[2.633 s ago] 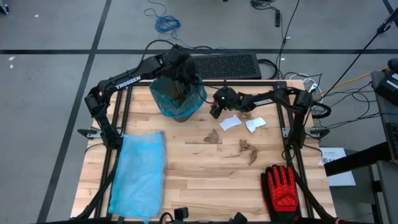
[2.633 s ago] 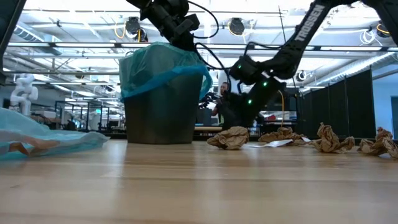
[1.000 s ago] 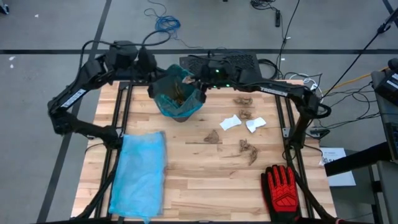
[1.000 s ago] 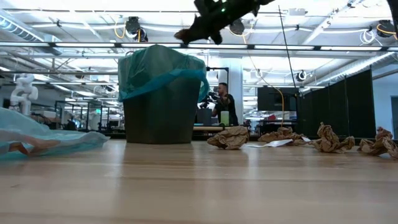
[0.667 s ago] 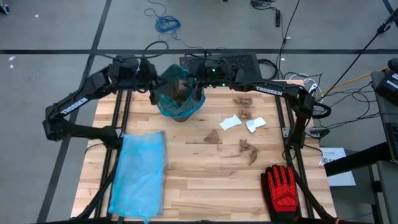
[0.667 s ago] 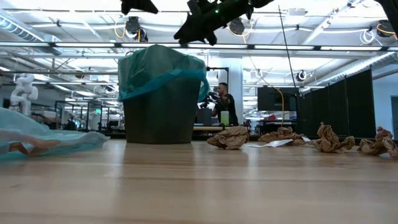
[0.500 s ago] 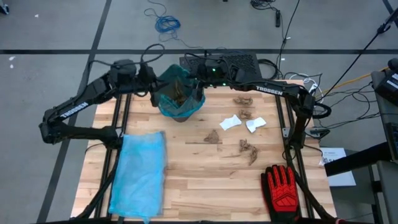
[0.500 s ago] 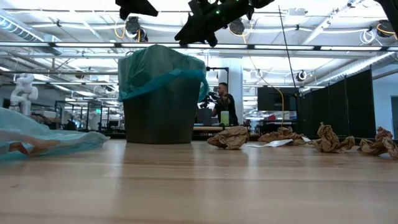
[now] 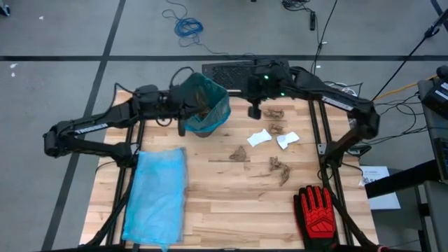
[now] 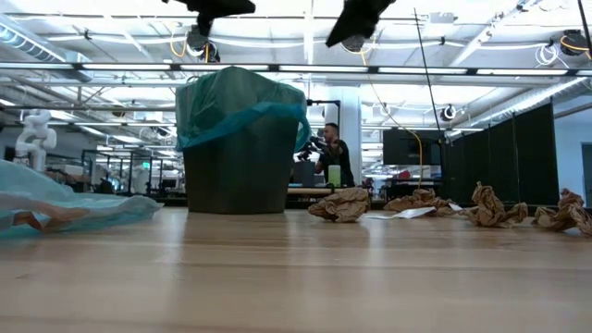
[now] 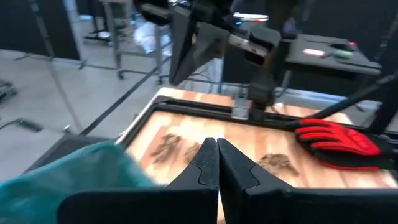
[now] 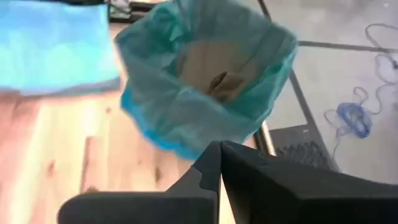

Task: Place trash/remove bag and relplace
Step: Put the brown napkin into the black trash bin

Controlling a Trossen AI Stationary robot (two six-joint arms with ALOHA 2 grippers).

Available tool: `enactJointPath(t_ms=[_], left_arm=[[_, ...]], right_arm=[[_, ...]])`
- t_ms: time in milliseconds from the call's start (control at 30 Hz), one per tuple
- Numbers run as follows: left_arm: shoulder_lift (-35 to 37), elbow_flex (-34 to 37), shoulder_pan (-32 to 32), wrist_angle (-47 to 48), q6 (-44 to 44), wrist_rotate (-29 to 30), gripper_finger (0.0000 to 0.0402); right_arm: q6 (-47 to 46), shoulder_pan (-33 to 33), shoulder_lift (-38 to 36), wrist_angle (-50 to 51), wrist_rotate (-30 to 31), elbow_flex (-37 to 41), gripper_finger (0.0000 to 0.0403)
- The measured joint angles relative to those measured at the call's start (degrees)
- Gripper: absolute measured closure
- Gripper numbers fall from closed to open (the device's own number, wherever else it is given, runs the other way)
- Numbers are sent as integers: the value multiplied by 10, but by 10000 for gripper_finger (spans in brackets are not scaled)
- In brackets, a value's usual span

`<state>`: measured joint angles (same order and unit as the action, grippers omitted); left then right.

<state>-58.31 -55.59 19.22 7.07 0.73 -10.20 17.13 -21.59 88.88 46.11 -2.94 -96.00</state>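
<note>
Your right gripper (image 9: 254, 110), fingers pressed together and empty, has swung off the bin (image 9: 201, 106) toward the trash (image 9: 274, 112) on the table. Left gripper (image 9: 180, 112), also closed, has come beside the bin. More scraps need fetching.

One lined bin (image 9: 203, 106); one spare blue bag (image 9: 156, 196); one red glove (image 9: 319, 212); two white scraps (image 9: 260, 138); about four brown scraps (image 9: 239, 153) on the table
</note>
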Motion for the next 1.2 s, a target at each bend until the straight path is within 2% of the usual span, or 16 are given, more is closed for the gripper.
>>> enactJointPath(t_ms=[100, 233, 400, 567, 733, 1000, 1200], left_arm=[[-18, 0, -30, -25, 0, 0, 402], [-49, 0, -70, -38, -1, 0, 402], [-94, 0, -99, -55, 0, 2, 402], [-152, 0, -116, -69, 0, 4, 402], [-222, -20, -132, -64, 4, 5, 402], [-337, -95, -172, -45, -32, 6, 402], [-387, -125, -187, -44, -70, 15, 393]], right_arm=[[-3, 1, -22, 14, -12, 55, 402], [-22, -8, -79, -29, -92, 188, 403], [-89, -6, -171, -161, -90, 373, 403], [-154, 16, -250, -280, -69, 479, 403], [-165, 39, -286, -302, -28, 509, 403], [-150, 49, -289, -303, -28, 509, 403], [-143, 48, -292, -274, -28, 509, 403]])
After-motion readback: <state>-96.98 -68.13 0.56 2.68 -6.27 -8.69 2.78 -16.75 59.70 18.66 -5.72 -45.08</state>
